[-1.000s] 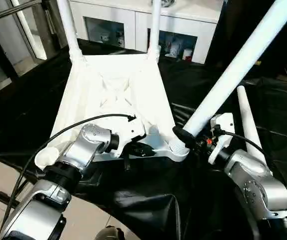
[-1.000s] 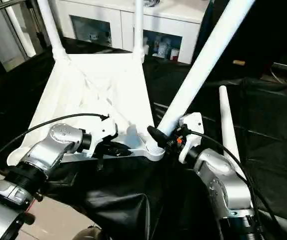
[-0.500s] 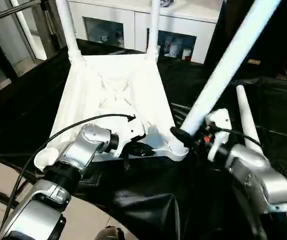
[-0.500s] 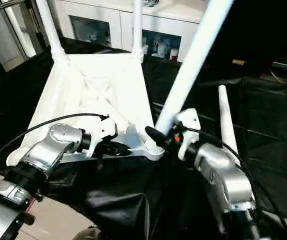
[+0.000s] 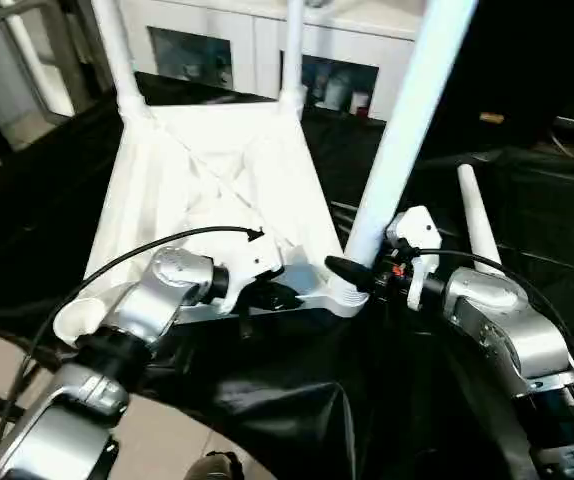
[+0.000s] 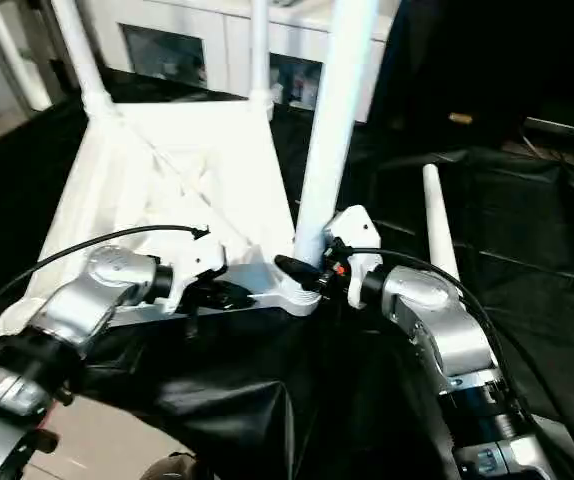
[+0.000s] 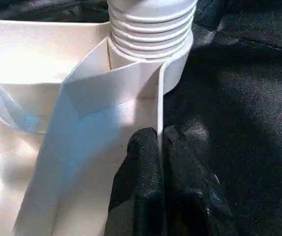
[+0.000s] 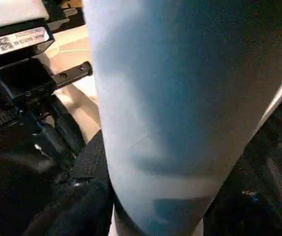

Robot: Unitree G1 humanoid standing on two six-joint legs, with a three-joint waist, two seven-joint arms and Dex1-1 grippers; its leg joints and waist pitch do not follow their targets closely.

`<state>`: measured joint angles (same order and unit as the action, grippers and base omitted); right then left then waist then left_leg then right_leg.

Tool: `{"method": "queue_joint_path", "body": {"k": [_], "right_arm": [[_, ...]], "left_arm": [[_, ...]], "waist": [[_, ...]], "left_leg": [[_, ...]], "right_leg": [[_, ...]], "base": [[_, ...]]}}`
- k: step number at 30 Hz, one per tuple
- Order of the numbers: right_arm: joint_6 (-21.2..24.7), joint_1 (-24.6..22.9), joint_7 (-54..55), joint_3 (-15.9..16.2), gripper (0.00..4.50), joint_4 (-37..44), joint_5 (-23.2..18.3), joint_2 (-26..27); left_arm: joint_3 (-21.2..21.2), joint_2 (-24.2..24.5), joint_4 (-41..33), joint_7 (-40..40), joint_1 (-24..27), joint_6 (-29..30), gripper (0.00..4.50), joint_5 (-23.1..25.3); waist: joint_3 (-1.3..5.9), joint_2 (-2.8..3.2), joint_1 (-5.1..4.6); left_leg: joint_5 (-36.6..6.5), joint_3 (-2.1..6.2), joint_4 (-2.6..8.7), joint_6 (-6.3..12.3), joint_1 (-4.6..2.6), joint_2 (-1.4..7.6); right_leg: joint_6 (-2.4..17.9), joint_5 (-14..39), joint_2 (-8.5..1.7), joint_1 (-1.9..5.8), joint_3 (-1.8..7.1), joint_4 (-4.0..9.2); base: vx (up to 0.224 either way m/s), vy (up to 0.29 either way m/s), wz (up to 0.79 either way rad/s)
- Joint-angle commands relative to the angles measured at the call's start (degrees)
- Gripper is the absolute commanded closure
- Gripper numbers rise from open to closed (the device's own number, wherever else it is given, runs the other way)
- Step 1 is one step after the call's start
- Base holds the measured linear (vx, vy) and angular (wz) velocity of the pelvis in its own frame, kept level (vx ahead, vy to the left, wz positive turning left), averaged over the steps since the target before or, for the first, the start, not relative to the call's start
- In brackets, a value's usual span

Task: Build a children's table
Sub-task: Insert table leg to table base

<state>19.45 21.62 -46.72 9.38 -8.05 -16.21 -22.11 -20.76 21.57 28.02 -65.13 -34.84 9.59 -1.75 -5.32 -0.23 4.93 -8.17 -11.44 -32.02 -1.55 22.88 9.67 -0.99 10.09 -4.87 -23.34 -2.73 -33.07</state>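
Note:
The children's table lies upside down: its white tabletop (image 5: 207, 190) shows its ribbed underside. Two white legs (image 5: 117, 50) (image 5: 292, 50) stand in the far corner sockets. A third leg (image 5: 407, 110) rises nearly upright from the near right socket (image 5: 339, 300), its ridged end (image 7: 151, 29) seated in the collar. My right gripper (image 5: 357, 275) is shut around this leg just above the socket. My left gripper (image 5: 277, 297) is shut on a thin rib (image 7: 158, 113) at the tabletop's near edge, beside that socket. A fourth leg (image 5: 475, 215) lies loose on the right.
The near left socket (image 5: 75, 320) is open. Black cloth (image 5: 267, 400) drapes the work table, hanging over its near edge. A white cabinet (image 5: 257, 30) stands behind. A black cable (image 5: 167, 240) arcs over my left forearm.
The leg in my right gripper has swung from leaning right to nearly upright in the near right socket, my right arm moving left with it. The left gripper kept its hold.

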Motion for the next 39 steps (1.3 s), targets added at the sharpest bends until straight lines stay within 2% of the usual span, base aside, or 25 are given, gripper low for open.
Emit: {"method": "queue_joint_path", "body": {"k": [1,2,3,5,7,12,15,18,21,25,27,29,31,33,36,38,39], "right_arm": [[2.35,-2.89,-2.25,5.40,2.61,-7.83,2.94,-0.34],[1.72,-2.63,-3.36,5.57,2.61,-8.54,3.01,-0.29],[1.72,-2.63,-3.36,5.57,2.61,-8.54,3.01,-0.29],[0.69,-1.91,-6.16,5.87,2.61,-9.67,2.77,-0.31],[0.32,-1.30,-7.80,6.06,2.61,-10.30,2.64,-0.50],[-0.30,0.50,-9.64,6.13,2.61,-12.52,2.79,-0.31],[-1.25,1.76,-10.22,6.03,2.61,-14.39,3.49,0.14],[-1.85,1.96,-10.79,6.07,2.61,-14.55,4.06,0.29],[-2.12,1.53,-10.60,5.67,2.61,-13.85,4.36,0.53],[-2.15,0.83,-10.50,5.71,2.61,-13.06,4.42,0.59],[-2.41,0.69,-10.57,5.78,2.61,-13.14,4.48,0.61],[-2.91,0.76,-10.14,5.69,2.61,-13.56,4.60,0.75],[-2.91,0.81,-9.20,5.31,2.61,-13.64,4.72,1.02],[-3.00,0.82,-8.50,5.05,2.61,-13.74,4.87,1.24],[-3.68,1.34,-2.71,3.35,2.61,-15.20,6.11,2.89],[-2.56,2.36,10.34,-1.51,2.61,-17.69,6.49,7.67],[-2.32,2.43,11.39,-1.95,2.61,-17.85,6.43,8.12]], "left_arm": [[1.79,-0.45,-3.78,-1.68,-0.40,-0.82,4.50,-2.58],[1.65,-0.15,-4.78,-2.98,-0.05,-1.05,4.50,-3.29],[1.65,-0.15,-4.78,-2.98,-0.05,-1.05,4.50,-3.29],[1.10,0.70,-7.08,-6.47,0.68,-0.86,4.50,-4.93],[0.40,1.48,-8.37,-8.53,0.98,0.19,4.50,-5.48],[0.03,2.39,-10.12,-10.29,1.04,2.48,4.50,-5.94],[0.40,2.24,-9.90,-9.27,0.50,2.87,4.50,-5.39],[0.66,2.19,-10.30,-8.00,0.28,4.17,4.50,-4.96],[1.42,1.83,-10.99,-5.57,0.12,5.77,4.50,-4.29],[1.42,1.96,-11.66,-5.93,0.29,6.38,4.50,-4.78],[1.47,1.98,-11.91,-6.04,0.46,6.47,4.50,-4.72],[1.74,1.80,-12.12,-5.83,0.59,6.41,4.50,-4.52],[2.04,1.53,-12.48,-5.21,0.66,7.05,4.50,-4.68],[2.19,1.39,-12.79,-4.75,0.74,7.47,4.50,-4.75],[3.22,0.03,-13.66,-1.83,0.62,9.59,4.50,-5.03],[5.22,-5.02,-15.65,8.03,-0.01,16.04,4.50,-4.10],[5.33,-5.55,-15.85,9.00,-0.06,16.66,4.50,-3.90]], "waist": [[1.42,-0.02,-0.23],[1.34,-0.10,-0.25],[0.98,-0.13,-0.29],[0.87,-0.12,-0.31],[0.69,-0.19,-0.30],[0.63,0.09,-0.47],[0.35,0.10,-0.53],[-0.03,0.09,-0.56],[-0.38,0.21,-0.58],[-0.73,0.26,-0.74],[-0.66,0.39,-0.77],[-0.40,0.35,-0.66],[-0.32,0.40,-0.64],[-0.42,0.41,-0.65],[-0.44,0.38,-0.75],[-0.43,0.14,-1.02],[-0.45,0.10,-1.38]], "left_leg": [[-31.09,2.80,5.15,-2.67,-2.39,3.73],[-31.90,2.82,5.03,-2.69,-2.63,3.66],[-32.51,3.01,5.16,-2.67,-2.51,3.64],[-32.80,3.22,5.36,-2.83,-2.53,3.73],[-32.38,3.19,5.51,-2.84,-2.53,3.81],[-29.53,2.68,5.67,-2.54,-2.27,3.92],[-30.17,2.54,5.59,-2.52,-2.52,3.82],[-31.97,2.80,5.70,-2.78,-2.88,3.88],[-33.99,3.11,5.89,-3.23,-3.05,4.00],[-36.39,3.41,6.07,-3.61,-3.14,3.90],[-36.93,3.45,6.19,-3.87,-3.21,3.95],[-35.35,3.24,6.30,-3.63,-3.25,3.96],[-32.96,3.03,6.53,-3.33,-2.87,4.06],[-33.52,2.91,6.50,-3.49,-3.00,4.02],[-34.52,3.00,6.37,-4.02,-3.11,3.89],[-34.56,3.45,6.55,-4.03,-2.58,3.79],[-34.23,3.59,6.64,-4.61,-2.38,3.92]], "right_leg": [[7.53,30.72,-4.39,0.01,2.53,5.41],[7.30,32.44,-4.56,-0.11,2.60,5.63],[6.80,34.60,-4.69,-0.06,2.59,5.83],[6.30,36.12,-4.81,0.06,2.59,5.97],[6.62,35.13,-4.73,0.01,2.72,5.85],[9.99,26.44,-4.21,0.30,2.91,4.93],[10.47,27.94,-4.40,0.23,3.00,5.16],[9.08,33.55,-4.66,-0.02,3.07,5.75],[7.82,36.99,-4.73,-0.38,3.08,6.13],[6.69,39.04,-4.63,-0.67,2.91,6.48],[6.68,38.14,-4.60,-0.67,2.92,6.48],[7.45,35.15,-4.58,-0.47,3.03,6.39],[8.88,30.82,-4.40,-0.12,3.07,6.03],[9.32,30.70,-4.36,-0.25,3.09,6.04],[9.20,33.30,-4.61,-0.43,3.00,6.29],[8.11,35.71,-4.73,0.09,2.69,6.21],[8.21,36.00,-4.85,0.09,2.67,6.18]], "base": [[0.000,0.000,0.00],[0.000,0.000,0.00],[0.000,0.000,0.00],[0.000,0.000,0.00],[0.000,0.000,0.00],[0.000,0.000,0.00],[0.000,0.000,0.00],[0.000,0.000,0.00],[0.000,0.000,0.00],[0.000,0.000,0.00],[0.000,0.000,0.00],[0.000,0.000,0.00],[0.000,0.000,0.00],[0.000,0.000,0.00],[0.000,0.000,0.00],[0.000,0.000,0.00],[0.000,0.000,0.00]]}}
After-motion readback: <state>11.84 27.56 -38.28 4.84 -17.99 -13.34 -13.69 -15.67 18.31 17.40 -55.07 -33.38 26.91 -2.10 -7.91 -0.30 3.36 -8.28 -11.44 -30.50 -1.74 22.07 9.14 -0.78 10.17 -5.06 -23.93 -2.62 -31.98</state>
